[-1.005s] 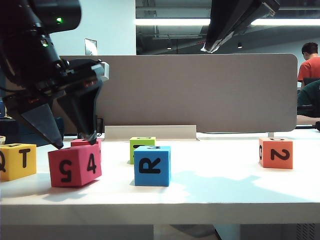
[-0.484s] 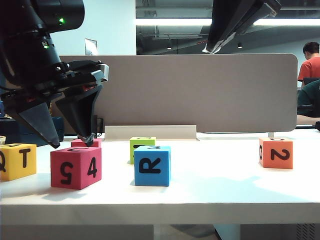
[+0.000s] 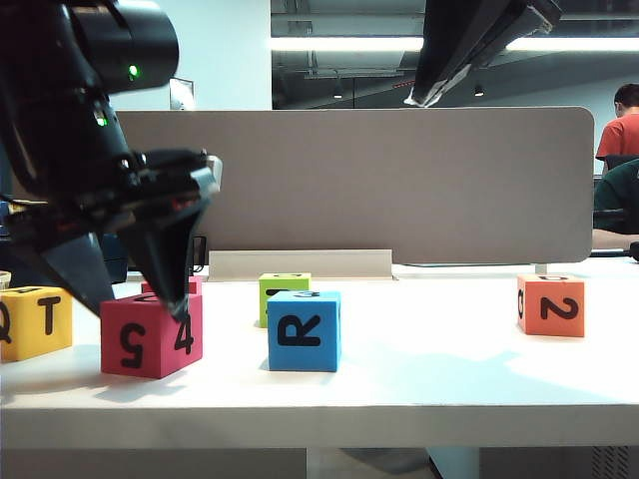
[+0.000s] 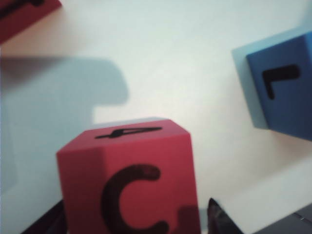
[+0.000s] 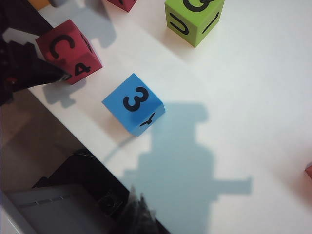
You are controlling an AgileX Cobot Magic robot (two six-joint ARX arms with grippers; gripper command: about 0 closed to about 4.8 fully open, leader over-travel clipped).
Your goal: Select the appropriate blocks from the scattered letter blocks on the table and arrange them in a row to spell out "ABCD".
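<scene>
Red 5/4 block sits on the table near the front edge, left side, between the yellow Q/T block and the blue R block. Its top face reads C in both wrist views, so it's a valid pick for ABCD. That explains why the left arm is on it.

Left gripper is down over that block, jaws spread wide, one finger on each side. Fingertips flank the block's sides in the left wrist view. I can't tell whether they touch the foam; the block looks flat on the table, not lifted. My read: pre-grasp straddle, closing comes next.

Second red block is just behind, mostly hidden by the front one. Far enough that the far finger shouldn't nudge it on closing.

Green block is behind the blue one, orange 2 block well apart on the right. Neither is in the way.

Right gripper hangs high above the table on the right, jaws pressed together, holding nothing. Parked clear so the left arm has the workspace, probably.

No row started yet; blocks are scattered.
</scene>
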